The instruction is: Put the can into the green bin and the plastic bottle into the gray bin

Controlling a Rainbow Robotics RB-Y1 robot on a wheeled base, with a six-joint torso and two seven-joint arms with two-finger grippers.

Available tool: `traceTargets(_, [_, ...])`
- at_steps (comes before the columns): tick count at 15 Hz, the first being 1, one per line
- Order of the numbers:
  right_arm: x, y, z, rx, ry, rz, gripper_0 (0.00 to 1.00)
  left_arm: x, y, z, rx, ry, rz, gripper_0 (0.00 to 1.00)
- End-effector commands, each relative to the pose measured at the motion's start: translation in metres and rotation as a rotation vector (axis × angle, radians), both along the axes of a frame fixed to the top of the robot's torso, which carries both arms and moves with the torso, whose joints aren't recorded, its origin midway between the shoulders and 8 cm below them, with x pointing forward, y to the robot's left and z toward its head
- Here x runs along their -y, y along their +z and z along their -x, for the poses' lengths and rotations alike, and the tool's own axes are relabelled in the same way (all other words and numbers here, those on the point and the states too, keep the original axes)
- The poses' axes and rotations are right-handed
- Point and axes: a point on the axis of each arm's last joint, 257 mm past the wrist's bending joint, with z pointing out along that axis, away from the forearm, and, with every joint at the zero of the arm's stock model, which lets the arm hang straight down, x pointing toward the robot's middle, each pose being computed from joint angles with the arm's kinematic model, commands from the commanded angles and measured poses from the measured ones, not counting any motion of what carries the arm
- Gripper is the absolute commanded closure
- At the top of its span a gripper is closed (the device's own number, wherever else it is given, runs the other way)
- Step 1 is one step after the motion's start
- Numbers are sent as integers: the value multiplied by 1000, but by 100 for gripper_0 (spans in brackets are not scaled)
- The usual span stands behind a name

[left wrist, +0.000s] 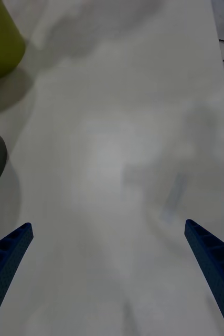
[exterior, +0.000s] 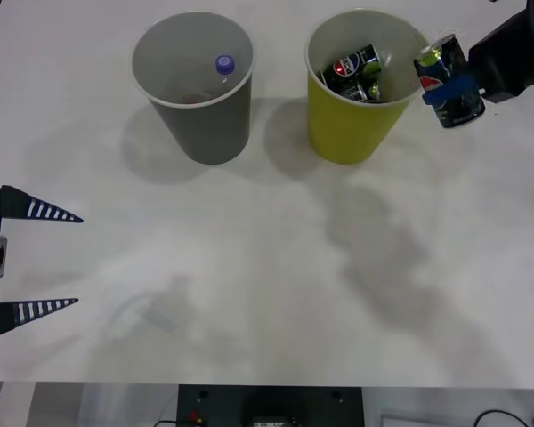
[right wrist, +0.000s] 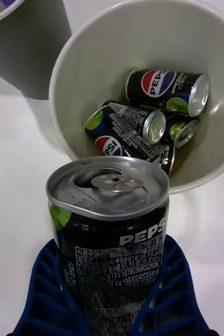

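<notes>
front view: the right gripper (exterior: 447,84) clasps the can (exterior: 449,82) just beside the green bin's (exterior: 347,133) rim; the plastic bottle (exterior: 224,64) sits in the gray bin (exterior: 215,129); the left gripper (exterior: 37,260) waits spread wide. right wrist view: cans (right wrist: 143,123) lie inside the bin.

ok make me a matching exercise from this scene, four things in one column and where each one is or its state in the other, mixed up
Things:
1. the can
2. the plastic bottle
3. left gripper
4. the green bin

Places or states:
A. open, over bare table near the robot
B. holds several dark cans
C. clamped in the right gripper, just outside the green bin's rim
D. inside the gray bin, blue-violet cap showing

Pairs: 1-C, 2-D, 3-A, 4-B
</notes>
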Motion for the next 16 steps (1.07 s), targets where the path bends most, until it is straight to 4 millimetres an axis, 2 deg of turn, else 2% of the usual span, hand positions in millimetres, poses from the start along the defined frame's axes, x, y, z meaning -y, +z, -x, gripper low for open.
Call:
traceTargets(1, [-8,14,-26,-28,-26,10,100,0,0,0,0,0,0,0])
traceTargets(7, [-48,32,-82,-69,-79,40,100,0,0,0,0,0,0,0])
traceTargets(10, [-61,30,-101,-31,-103,72,100,0,0,0,0,0,0,0])
traceTargets(15, [-61,31,-107,13,-72,120,99,0,0,0,0,0,0,0])
traceTargets(16, [-62,31,-107,17,-64,124,75,0,0,0,0,0,0,0])
